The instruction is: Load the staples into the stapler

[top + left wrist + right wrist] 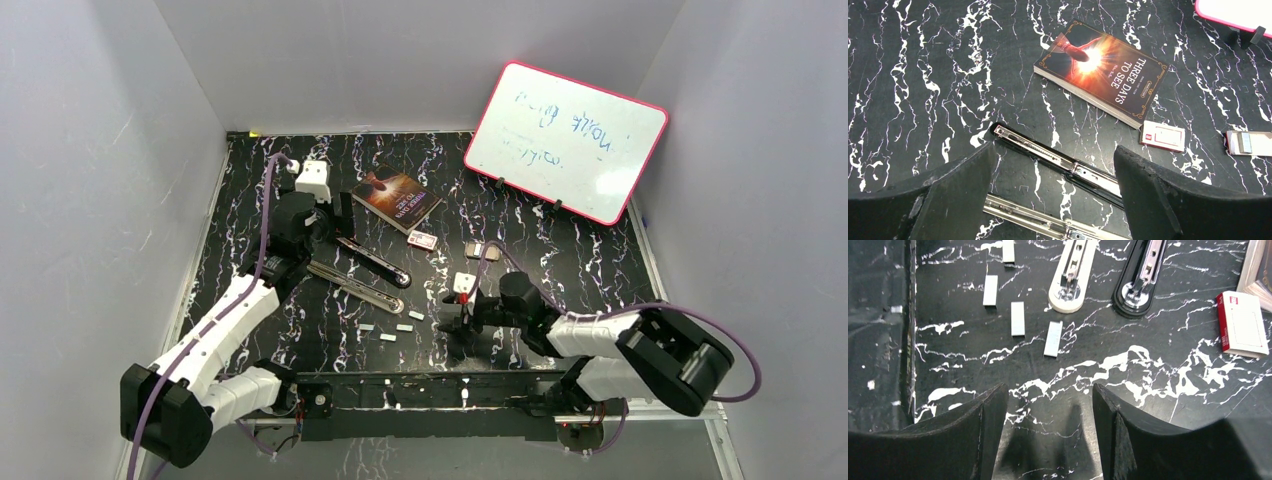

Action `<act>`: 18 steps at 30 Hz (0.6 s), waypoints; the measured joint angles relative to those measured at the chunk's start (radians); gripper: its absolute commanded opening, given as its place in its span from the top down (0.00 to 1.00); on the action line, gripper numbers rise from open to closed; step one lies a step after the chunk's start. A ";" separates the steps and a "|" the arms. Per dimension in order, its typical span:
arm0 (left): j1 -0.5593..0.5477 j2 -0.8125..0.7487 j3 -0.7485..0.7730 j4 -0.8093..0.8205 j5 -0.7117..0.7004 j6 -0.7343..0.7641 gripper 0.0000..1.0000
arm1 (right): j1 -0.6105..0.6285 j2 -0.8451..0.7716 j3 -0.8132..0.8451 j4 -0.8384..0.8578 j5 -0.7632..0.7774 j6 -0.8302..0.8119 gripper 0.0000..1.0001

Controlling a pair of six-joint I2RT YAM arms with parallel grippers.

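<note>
Four staples (pixel 1018 318) lie loose as short silver strips on the black marbled table (pixel 600 260), scattered near one another but not touching; they sit just in front of the free ends of the staplers (pixel 372 262), between them and the near edge of the table; none is in a magazine.

Two staplers, one black and one whitish, are swung open flat, lying side by side on the table, the metal channel of each facing up.

The right gripper (pixel 1048 390) hangs low over bare table close to the staples, its fingers parted and empty; the left gripper (pixel 1055 152) hovers over the far part of the staplers, fingers spread wide and grasping nothing, with parts of both staplers in view between them.

Beyond the staplers' free ends a small white-and-red box (pixel 1163 136) lies flat, just beside the corner of a paperback book (pixel 1100 72) titled "Three Days to See"; a grey tray (pixel 1248 142) lies a little apart from the box, away from the book; a pink-framed whiteboard (pixel 566 140) stands propped at the far right corner.
</note>
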 measured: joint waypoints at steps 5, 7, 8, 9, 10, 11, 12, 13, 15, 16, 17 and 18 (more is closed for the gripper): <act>0.005 0.011 0.000 -0.005 0.006 -0.005 0.13 | 0.014 0.117 -0.085 0.219 0.026 0.003 0.31; 0.006 0.020 0.000 -0.014 0.011 -0.005 0.13 | 0.033 0.188 -0.109 0.318 0.047 0.008 0.32; 0.006 0.022 0.000 -0.017 0.012 -0.005 0.13 | 0.041 0.213 -0.114 0.352 0.053 0.010 0.32; 0.006 0.023 0.000 -0.023 0.013 -0.005 0.13 | 0.054 0.260 -0.123 0.423 0.074 0.016 0.33; 0.006 0.023 0.000 -0.027 0.014 -0.004 0.13 | 0.062 0.269 -0.124 0.435 0.077 0.018 0.33; 0.006 0.023 0.000 -0.029 0.013 -0.004 0.13 | 0.077 0.305 -0.129 0.489 0.094 0.023 0.34; 0.006 0.023 0.000 -0.029 0.013 -0.003 0.13 | 0.091 0.347 -0.130 0.541 0.108 0.026 0.35; 0.006 0.023 0.000 -0.029 0.011 -0.003 0.13 | 0.104 0.391 -0.130 0.595 0.124 0.029 0.35; 0.006 0.023 0.000 -0.030 0.010 -0.001 0.13 | 0.124 0.468 -0.130 0.703 0.153 0.033 0.38; 0.006 0.023 0.000 -0.030 0.010 0.001 0.13 | 0.132 0.518 -0.128 0.769 0.166 0.035 0.39; 0.006 0.023 0.000 -0.030 0.009 0.003 0.13 | 0.138 0.563 -0.123 0.821 0.176 0.042 0.40; 0.006 0.023 0.000 -0.030 0.008 0.004 0.12 | 0.141 0.591 -0.116 0.846 0.180 0.048 0.41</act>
